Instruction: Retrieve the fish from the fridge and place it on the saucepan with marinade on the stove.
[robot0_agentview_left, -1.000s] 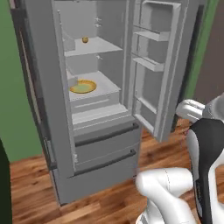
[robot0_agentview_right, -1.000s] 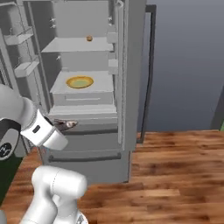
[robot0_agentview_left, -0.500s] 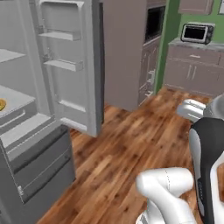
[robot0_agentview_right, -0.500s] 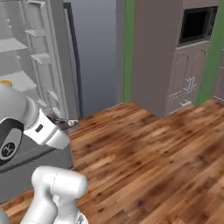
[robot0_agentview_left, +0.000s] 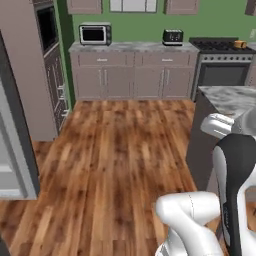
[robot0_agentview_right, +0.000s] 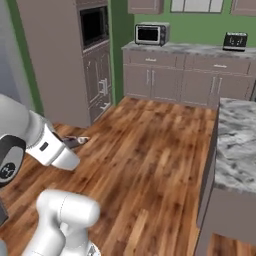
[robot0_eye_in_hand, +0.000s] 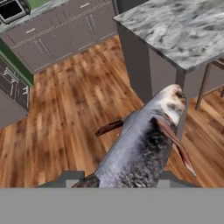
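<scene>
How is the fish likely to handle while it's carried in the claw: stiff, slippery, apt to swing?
The fish sticks straight out of the claw without drooping, so probably stiff. Its glossy grey skin suggests it may be slippery. Most of its length overhangs the grip, so it might pivot during turns.

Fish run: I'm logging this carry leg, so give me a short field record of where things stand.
fish: held at the gripper, above the wood floor
stove: at the far wall, right of the counter
saucepan: small orange shape on the stove
fridge: grey edge at left
stage: fish in transit, not yet at the stove
</scene>
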